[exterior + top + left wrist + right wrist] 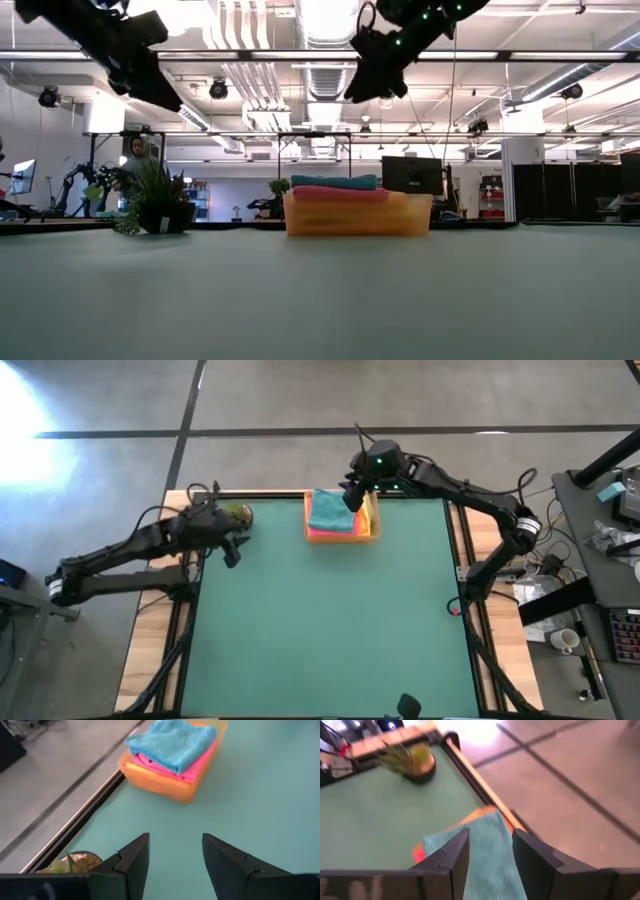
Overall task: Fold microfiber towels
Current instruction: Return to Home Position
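1. From above, we see the left end effector point(231, 552) over the far left corner of the tabletop point(330, 630), just beside the plant point(238, 515). The right end effector point(352, 496) hangs over the orange bin point(375, 525) at the far edge. Broad green tabletop runs from there to the near edge.
2. At table level, the teal towel point(335, 182) lies folded on the pink towel point(340, 194) in the bin, with both arms high above.
3. On the left wrist, its fingers point(132, 862) are spread wide and hold nothing.
4. On the right wrist, its fingers point(451, 855) are likewise parted and empty, with the teal towel below.
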